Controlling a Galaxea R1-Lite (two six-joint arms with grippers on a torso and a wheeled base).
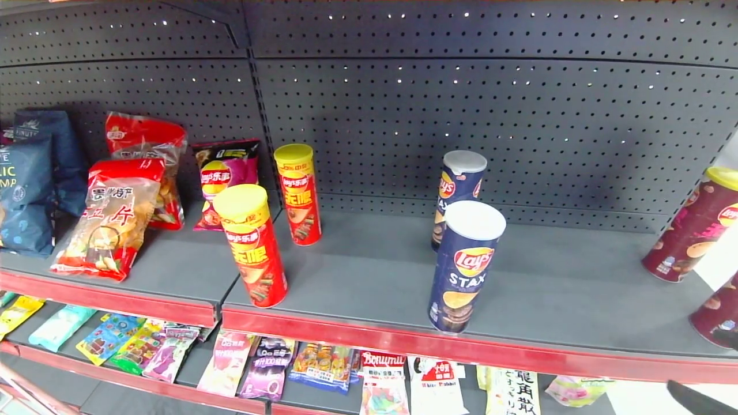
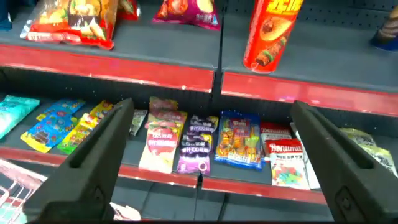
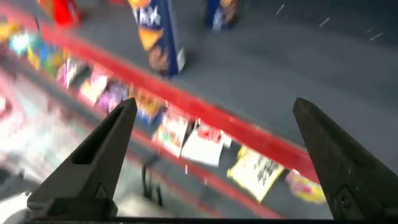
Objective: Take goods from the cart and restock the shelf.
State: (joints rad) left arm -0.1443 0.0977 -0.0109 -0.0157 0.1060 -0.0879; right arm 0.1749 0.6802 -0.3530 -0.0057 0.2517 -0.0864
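Spanning the back of the head view, dark pegboard panels rise behind the grey shelf (image 1: 375, 276) with its red front lip, and a lower shelf (image 1: 115, 376) runs beneath it. The stocked goods on the upper shelf number eleven: five bags toward the robot's left and six cans to their right. The bags are two dark blue bags (image 1: 26, 196), the rear one partly covered by the front one, itself cut by the frame's edge; two red snack bags (image 1: 109, 219), one leaning before the other; and one purple chip bag (image 1: 222, 178) against the pegboard. The cans stand in three pairs, each front and back. Two red cans (image 1: 253, 245) with yellow lids stand upright near the shelf's seam. Two navy cans (image 1: 464, 268) with pale lids stand mid-shelf, the front one near the lip. Two maroon cans (image 1: 692, 227) sit at the far right; the rear one shows a yellow lid, while the front one is cut off, its top unseen. A row of small packets (image 1: 268, 366) lies on the lower shelf, overlapping and running past the frame, so their number cannot be told. The left gripper (image 2: 211, 109) hangs before the lower shelf, below the front red can, its fingers spread wide with nothing between them. The right gripper (image 3: 216, 102) faces the red lip near the front navy can, equally wide and empty.
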